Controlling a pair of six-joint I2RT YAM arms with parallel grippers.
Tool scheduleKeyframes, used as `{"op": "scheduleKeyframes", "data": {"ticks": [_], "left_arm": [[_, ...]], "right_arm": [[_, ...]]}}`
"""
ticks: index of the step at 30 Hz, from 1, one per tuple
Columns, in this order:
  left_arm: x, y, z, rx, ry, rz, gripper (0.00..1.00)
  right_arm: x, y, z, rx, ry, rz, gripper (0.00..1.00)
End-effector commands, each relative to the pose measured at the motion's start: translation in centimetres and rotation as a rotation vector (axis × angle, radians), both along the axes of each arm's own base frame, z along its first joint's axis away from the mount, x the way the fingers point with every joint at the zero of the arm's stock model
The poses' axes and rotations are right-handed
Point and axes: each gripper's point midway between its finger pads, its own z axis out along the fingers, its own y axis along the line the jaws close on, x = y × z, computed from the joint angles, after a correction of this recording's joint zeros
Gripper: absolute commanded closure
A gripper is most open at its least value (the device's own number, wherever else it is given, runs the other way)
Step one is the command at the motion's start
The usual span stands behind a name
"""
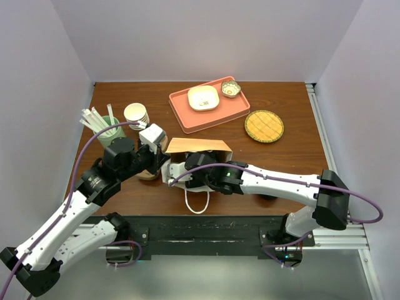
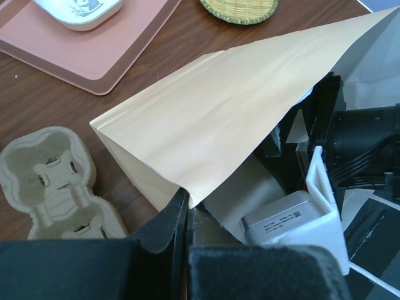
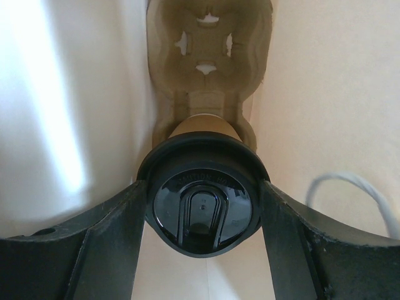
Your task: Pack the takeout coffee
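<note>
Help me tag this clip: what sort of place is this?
Probably a lab mock-up of a takeout counter: blank walls around a wooden table, paper bag, takeout coffee.

The wooden table (image 1: 294, 156) I am bolted to carries a pink tray (image 1: 187, 119) at the far side, with a woven mat (image 1: 264, 125) beside it. A green cup (image 1: 111, 128) and stacked paper cups (image 1: 135, 115) stand far left. Nearer me, a brown paper bag (image 1: 197, 145) lies beside a pulp carrier (image 2: 53, 181).
</note>
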Motion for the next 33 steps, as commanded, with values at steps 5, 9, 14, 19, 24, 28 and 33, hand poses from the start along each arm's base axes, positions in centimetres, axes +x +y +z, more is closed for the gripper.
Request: {"op": "scheduleKeyframes", "data": {"ticks": [5,9,14,19,24,28,33], "left_arm": [[-0.1,-0.7,1.6,-0.047,-0.059,-0.038,1.00],[0.0,-0.7,1.5,-0.044,-0.057,-0.034,1.00],[0.1,-0.7,1.4,-0.041,-0.056,-0.034,1.00],[0.1,-0.8,1.3,-0.041,-0.054,-0.037,1.00],[0.1,-0.9,1.4,-0.042,-0.058,-0.041,1.00],[0.0,-1.1,1.6,-0.051,-0.061,-0.053,1.00],[0.0,-1.2,1.8,-0.058,-0.064,-0.059,1.00]], "right_arm": [[1.2,0.2,1.7,0.053,-0.063,-0.047,0.55],[1.3,-0.2,2.6,0.061,-0.086,-0.060,0.55],[1.3,-0.8,2.6,0.061,-0.093,-0.073,0.56],[1.1,-1.2,1.8,0.069,-0.067,-0.085,0.55],[1.4,-1.7,1.0,0.060,-0.062,-0.098,0.55],[1.7,-1.7,0.9,0.055,-0.057,-0.100,0.55],[1.7,-1.4,1.8,0.059,-0.052,-0.103,0.55]]}}
